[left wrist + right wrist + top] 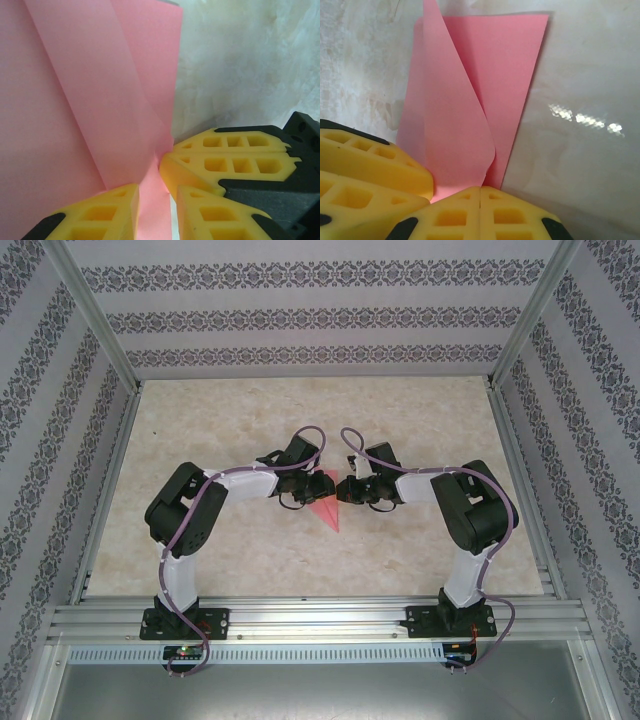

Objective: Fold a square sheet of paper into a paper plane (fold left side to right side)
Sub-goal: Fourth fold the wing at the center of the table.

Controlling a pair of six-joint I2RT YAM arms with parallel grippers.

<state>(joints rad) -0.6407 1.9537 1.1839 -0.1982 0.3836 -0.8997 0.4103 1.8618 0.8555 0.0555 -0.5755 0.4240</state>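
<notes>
While the paper plane (328, 508) lies partly folded, the left gripper (157, 189) is slightly open around one flap, and the right gripper (480, 190), closed, touches that flap.

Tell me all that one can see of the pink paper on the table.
The paper is thin, plain pink-red, folded into a kite shape with its point toward the arms' bases. It lies on the pale table between both tools. Creases run along it; one flap curls upward. The right tool, fingers shut, seems to pinch that flap's end. The left tool has its fingers slightly apart, with paper showing between them.
</notes>
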